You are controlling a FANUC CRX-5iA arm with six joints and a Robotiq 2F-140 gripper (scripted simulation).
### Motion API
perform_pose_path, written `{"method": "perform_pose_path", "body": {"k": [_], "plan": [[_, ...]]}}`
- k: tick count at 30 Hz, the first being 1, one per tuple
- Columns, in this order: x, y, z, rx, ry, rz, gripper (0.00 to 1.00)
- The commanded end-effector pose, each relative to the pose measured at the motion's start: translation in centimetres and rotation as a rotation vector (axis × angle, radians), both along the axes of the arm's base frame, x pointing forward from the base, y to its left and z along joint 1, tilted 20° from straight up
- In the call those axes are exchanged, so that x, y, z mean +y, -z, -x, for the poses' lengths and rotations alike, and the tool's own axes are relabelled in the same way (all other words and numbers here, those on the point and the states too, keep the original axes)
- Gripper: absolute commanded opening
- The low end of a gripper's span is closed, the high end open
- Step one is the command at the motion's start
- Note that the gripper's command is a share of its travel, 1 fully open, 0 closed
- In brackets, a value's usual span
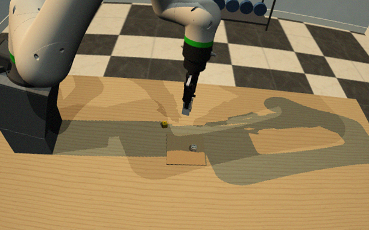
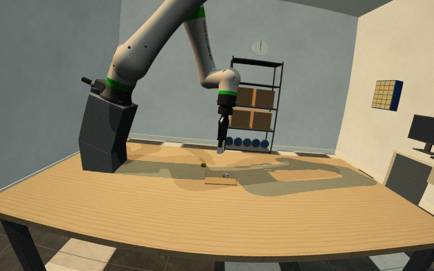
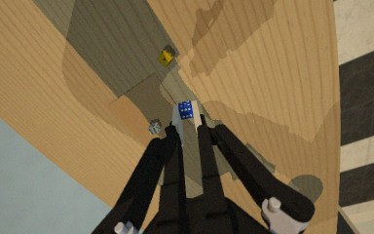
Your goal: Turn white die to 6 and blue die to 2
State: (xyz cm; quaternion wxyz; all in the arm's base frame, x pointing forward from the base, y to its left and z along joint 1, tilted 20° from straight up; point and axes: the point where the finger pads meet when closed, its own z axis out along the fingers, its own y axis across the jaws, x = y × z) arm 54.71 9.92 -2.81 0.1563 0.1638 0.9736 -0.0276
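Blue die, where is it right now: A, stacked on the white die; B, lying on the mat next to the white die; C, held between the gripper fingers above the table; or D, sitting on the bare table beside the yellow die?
C: the wrist view shows the blue die clamped at the tips of the gripper, up off the table.
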Motion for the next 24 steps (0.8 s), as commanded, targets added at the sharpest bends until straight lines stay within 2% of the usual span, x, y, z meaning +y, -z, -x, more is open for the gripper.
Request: {"method": "perform_pose_path", "body": {"k": [1, 8, 11, 13, 18, 19, 24], "plan": [[-4.5, 1.4, 1.0, 0.019, 0.079, 0.153, 0.09], [-10.1, 1.7, 1.7, -0.012, 0.173, 0.371, 0.09], [-10.3, 1.7, 1.7, -0.014, 0.176, 0.377, 0.09], [-12.7, 1.2, 1.5, -0.066, 0.214, 0.490, 0.09], [-14.3, 0.5, 1.0, -0.133, 0.238, 0.580, 0.09], [-14.8, 0.1, 0.7, -0.177, 0.246, 0.624, 0.09], [-15.4, -1.0, -0.4, -0.306, 0.251, 0.709, 0.09]]}}
